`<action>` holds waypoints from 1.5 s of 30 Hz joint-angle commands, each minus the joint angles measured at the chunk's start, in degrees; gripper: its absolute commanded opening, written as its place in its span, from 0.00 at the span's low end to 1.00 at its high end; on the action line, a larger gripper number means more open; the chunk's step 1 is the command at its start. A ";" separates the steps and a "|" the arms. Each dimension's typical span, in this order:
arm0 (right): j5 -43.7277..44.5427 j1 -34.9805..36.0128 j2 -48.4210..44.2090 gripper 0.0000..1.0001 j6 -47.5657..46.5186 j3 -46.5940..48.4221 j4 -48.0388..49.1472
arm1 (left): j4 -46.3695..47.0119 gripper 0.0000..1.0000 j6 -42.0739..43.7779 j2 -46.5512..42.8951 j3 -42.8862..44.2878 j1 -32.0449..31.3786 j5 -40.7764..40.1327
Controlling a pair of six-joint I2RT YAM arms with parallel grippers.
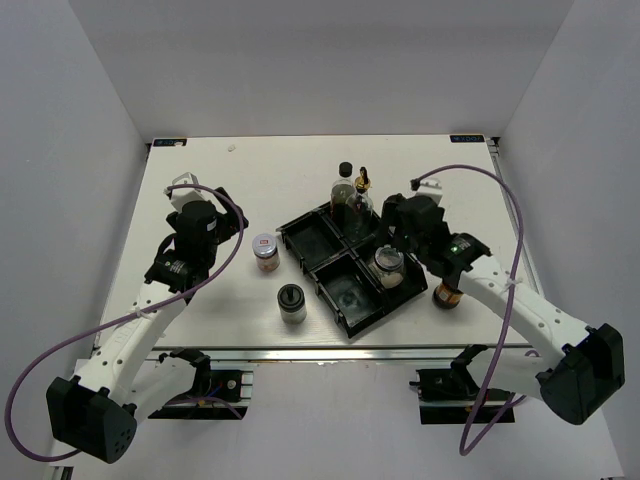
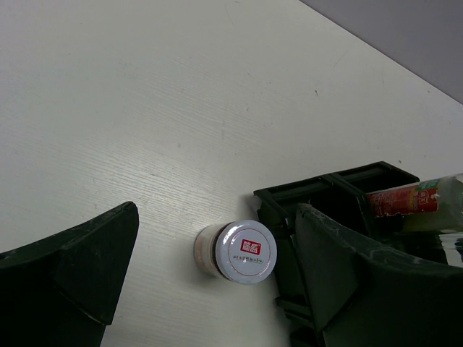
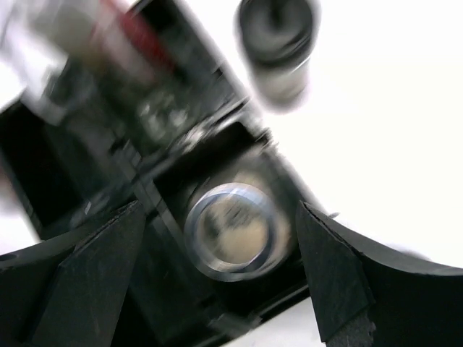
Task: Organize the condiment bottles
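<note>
White table (image 1: 250, 170) between pale walls (image 1: 60, 120); left gripper (image 2: 217, 246) and right gripper (image 3: 221, 238) gape (blurry jar (image 3: 239, 235) seemingly untouched).

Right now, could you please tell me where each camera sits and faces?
Top external: above and behind, facing down on the table; left arm, right arm show.
Left wrist: on that wrist, facing down at the white-lidded jar; left claw open.
Right wrist: on that wrist, blurred, facing down at a short jar in the tray; right claw open.
Shared: top and left wrist show the white-lidded jar.
</note>
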 commanded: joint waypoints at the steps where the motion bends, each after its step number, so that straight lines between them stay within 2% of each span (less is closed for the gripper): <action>1: 1.29 -5.11 0.77 0.89 -4.30 3.44 1.23 | 0.64 0.98 -0.10 -0.05 1.16 0.26 0.39; 6: -3.44 -11.61 7.00 0.89 -9.40 6.07 5.80 | 0.99 0.98 -0.10 1.88 1.69 0.26 0.47; 12: -6.62 -15.57 15.96 0.89 -12.22 10.73 9.94 | 1.16 0.98 -0.19 3.12 2.65 0.17 -1.28; 21: -8.99 -17.86 28.36 0.89 -12.66 17.06 13.28 | 0.37 0.98 0.16 5.22 3.89 0.34 -2.95; 28: -8.56 -18.39 32.77 0.88 -11.60 18.82 14.07 | -0.42 0.98 0.25 4.78 3.98 0.26 -4.53; 30: -8.82 -18.66 33.47 0.80 -11.69 18.91 14.43 | -0.42 0.98 0.16 4.70 3.89 0.34 -4.71; 31: -8.91 -18.66 33.73 0.73 -11.69 18.91 14.34 | -0.42 0.98 0.16 4.70 3.89 0.34 -4.62; 33: -9.26 -18.83 33.65 0.67 -11.43 19.00 13.99 | -0.50 0.98 0.07 4.70 3.89 0.34 -4.54; 36: -9.17 -18.92 32.51 0.49 -11.34 18.03 14.16 | -0.51 0.98 -0.01 4.61 3.97 0.34 -4.36; 37: -9.08 -18.92 32.07 0.38 -11.43 18.03 13.99 | -0.51 0.98 -0.01 4.52 3.97 0.34 -4.27; 40: -8.21 -18.92 29.44 0.23 -11.69 17.33 13.72 | -0.59 0.98 -0.19 4.26 3.97 0.26 -4.01; 42: -7.07 -19.01 26.45 0.16 -12.30 16.80 12.68 | -0.59 0.98 -0.36 4.00 3.80 0.34 -3.66; 45: -6.71 -18.92 21.27 0.10 -13.71 16.36 10.48 | -0.51 0.98 -0.45 3.73 3.36 0.34 -3.39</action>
